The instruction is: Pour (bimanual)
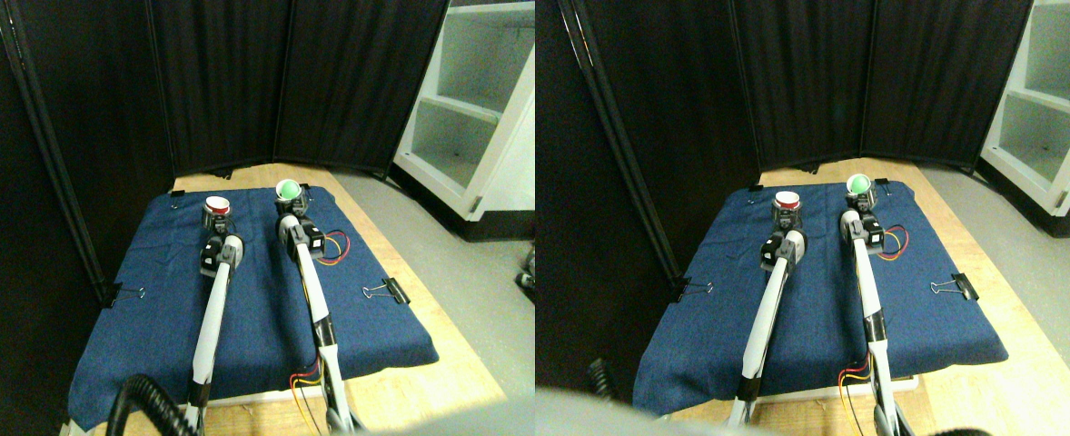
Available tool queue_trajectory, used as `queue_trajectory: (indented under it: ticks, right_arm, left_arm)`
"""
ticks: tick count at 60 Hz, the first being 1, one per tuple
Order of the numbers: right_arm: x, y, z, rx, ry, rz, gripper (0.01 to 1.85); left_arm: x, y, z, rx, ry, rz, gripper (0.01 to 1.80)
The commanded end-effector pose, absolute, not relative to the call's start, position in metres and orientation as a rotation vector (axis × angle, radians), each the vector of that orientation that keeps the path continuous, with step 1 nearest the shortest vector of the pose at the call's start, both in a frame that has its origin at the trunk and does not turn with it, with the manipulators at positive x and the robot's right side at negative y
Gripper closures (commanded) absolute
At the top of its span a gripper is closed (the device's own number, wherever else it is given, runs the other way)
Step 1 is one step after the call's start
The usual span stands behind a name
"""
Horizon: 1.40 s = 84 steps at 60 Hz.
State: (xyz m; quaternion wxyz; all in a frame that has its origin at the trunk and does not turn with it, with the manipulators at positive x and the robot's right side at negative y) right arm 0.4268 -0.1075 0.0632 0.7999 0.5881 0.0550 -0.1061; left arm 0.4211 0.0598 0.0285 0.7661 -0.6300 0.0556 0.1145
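Observation:
A small cup with a red inside (pixel 217 206) stands upright on the blue cloth (pixel 253 300), right at the tip of my left gripper (pixel 216 221), which seems to be around it. A cup with a green inside (pixel 288 190) sits tilted a little toward me at the tip of my right gripper (pixel 289 205). The two cups are about a hand's width apart, near the cloth's far edge. The jaws are too small to read.
The blue cloth covers a wooden board (pixel 426 381) and is held by binder clips (pixel 390 291) at its edges. Black curtain panels (pixel 226 82) close off the back and left. A white shelf unit (pixel 471 109) stands at the right on the grey floor.

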Motion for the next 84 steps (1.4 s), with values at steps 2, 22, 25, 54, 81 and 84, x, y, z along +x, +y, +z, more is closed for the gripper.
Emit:
queue_trajectory:
  ticks: [2, 22, 25, 54, 81, 84]
  right_arm:
    - [0.421, -0.106, 0.082, 1.186, 0.064, -0.21, 1.53]
    - [0.424, -0.104, 0.103, 1.148, 0.129, -0.086, 1.53]
    - [0.424, -0.104, 0.105, 1.121, 0.122, -0.083, 1.53]
    - [0.428, -0.098, 0.11, 1.112, 0.168, -0.003, 1.53]
    - [0.422, -0.082, 0.131, 1.113, 0.192, -0.023, 1.53]
    - [0.421, -0.079, 0.135, 1.058, 0.196, -0.005, 1.53]
  left_arm:
    - [0.42, 0.051, 0.039, -1.392, 0.099, 0.218, 1.48]
    - [0.416, 0.037, 0.045, -1.39, 0.177, 0.177, 1.48]
    - [0.415, 0.035, 0.047, -1.394, 0.182, 0.176, 1.48]
    - [0.4, 0.005, 0.069, -1.375, 0.293, 0.102, 1.48]
    - [0.407, 0.003, 0.072, -1.367, 0.298, 0.107, 1.48]
    - [0.408, 0.004, 0.072, -1.363, 0.298, 0.103, 1.48]
